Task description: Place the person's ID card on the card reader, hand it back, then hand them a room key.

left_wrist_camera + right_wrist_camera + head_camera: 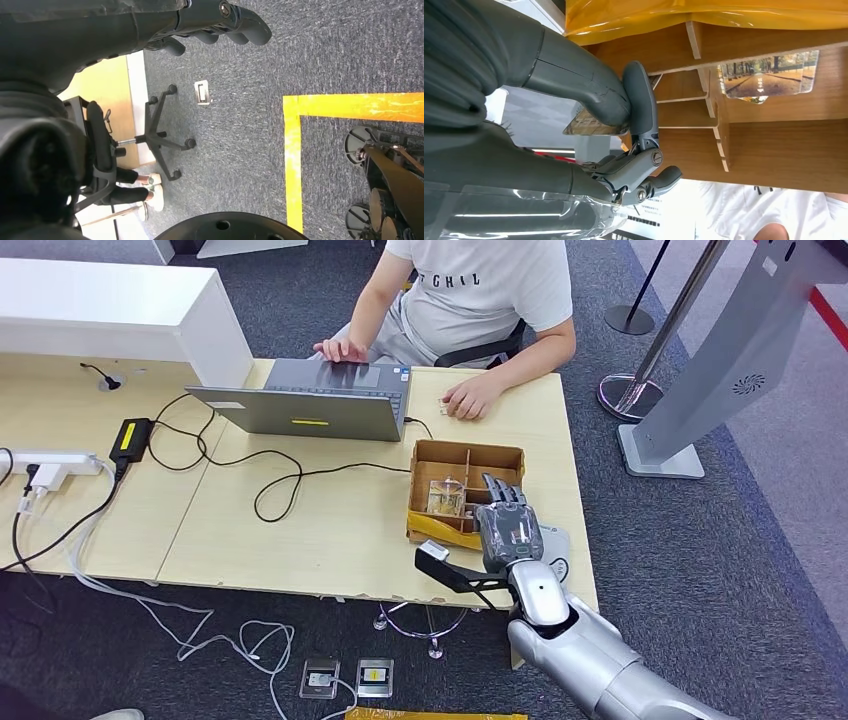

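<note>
My right hand [508, 527] hovers over the near edge of a brown compartment box [498, 453]. In the right wrist view its thumb and a finger [640, 100] pinch a picture-printed card [586, 125]. A second card with a tree-avenue print [769, 75] stands in a compartment of the box [774, 150] and shows in the head view as a room key card [445, 497]. A grey card reader [558, 545] lies partly under my right wrist. The person's hand [470, 398] rests on the table beside a small white item. My left hand [220, 22] hangs over the carpet, holding nothing.
A grey laptop [310, 400] is at the far side of the wooden table [300, 540], with the person's other hand [345, 348] on it. Black cables [270, 485] and a power strip [50, 462] lie to the left. A metal stand [720, 370] is on the right.
</note>
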